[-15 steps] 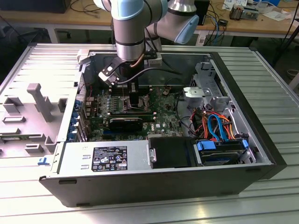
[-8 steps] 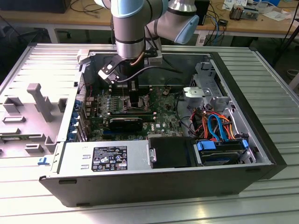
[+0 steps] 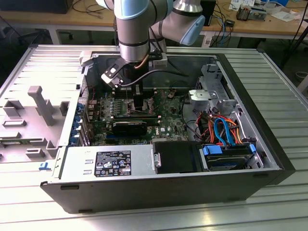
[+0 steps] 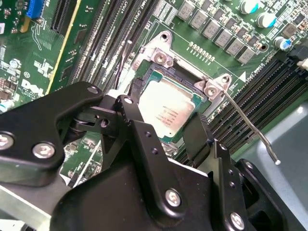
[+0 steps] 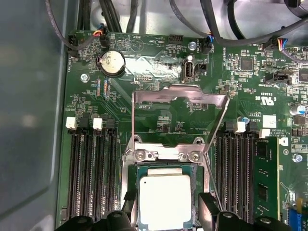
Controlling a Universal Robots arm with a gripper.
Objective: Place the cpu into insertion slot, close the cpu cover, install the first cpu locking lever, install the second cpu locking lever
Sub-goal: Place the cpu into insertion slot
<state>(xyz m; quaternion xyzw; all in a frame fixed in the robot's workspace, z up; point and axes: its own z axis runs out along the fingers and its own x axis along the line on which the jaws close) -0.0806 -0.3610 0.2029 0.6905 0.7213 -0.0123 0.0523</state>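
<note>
Ribbed grey metal tabletop (image 3: 281, 96) is carrying an open black computer case (image 3: 168, 192) lying on its side, with a wooden workbench (image 3: 38, 19) running along behind it. The grey and blue robot arm (image 3: 132, 29) is reaching straight down into the case.

And the black two-fingered gripper (image 5: 168, 207) (image 4: 166, 115) is sitting low over the socket, its fingers (image 5: 209, 211) spread apart and standing just off two opposite sides of the small square silver-topped cpu (image 5: 165, 199) (image 4: 168, 108), gripping nothing.

That chip is lying flat inside the square dark metal-rimmed insertion slot (image 4: 163, 72).

Beyond the slot, the thin silver window-frame cpu cover (image 5: 180, 96) is standing raised on its hinge, not closed over the chip. One slim silver wire locking lever (image 4: 250, 130) is sticking out free beside the socket.

Long black memory slots (image 5: 91, 178) are flanking the socket on both sides of the green motherboard (image 5: 250, 96), and a round silver coin battery (image 5: 111, 62) is sitting further off. In the exterior view, a silver power supply box (image 3: 106, 163) is lining the case's near edge.
</note>
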